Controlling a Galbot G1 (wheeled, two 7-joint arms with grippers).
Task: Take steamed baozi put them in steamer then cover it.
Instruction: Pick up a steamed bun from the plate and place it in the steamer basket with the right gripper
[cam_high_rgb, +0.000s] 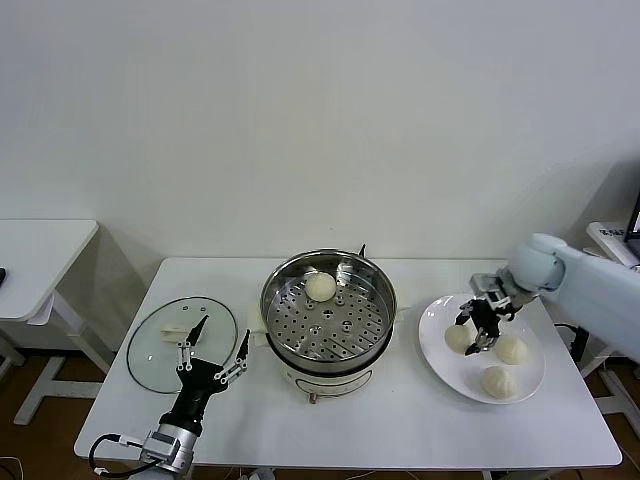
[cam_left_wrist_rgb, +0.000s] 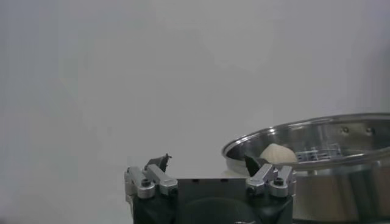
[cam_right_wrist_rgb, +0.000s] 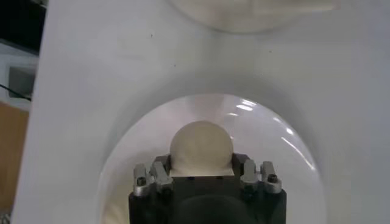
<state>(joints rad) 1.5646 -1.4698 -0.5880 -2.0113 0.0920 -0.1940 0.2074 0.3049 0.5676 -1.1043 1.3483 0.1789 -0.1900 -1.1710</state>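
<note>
While the left pincer idles, the right pincer straddles a baozi.

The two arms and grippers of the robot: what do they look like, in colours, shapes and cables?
The right arm has a smooth, rounded pale blue-white shell. The right gripper is black, with thin dark fingers. The left arm is a slim black and silver-grey cylinder with a black cable looping at its base. The left gripper has a black body, silver linkages with screws and black fingertips. No markings are visible.
</note>
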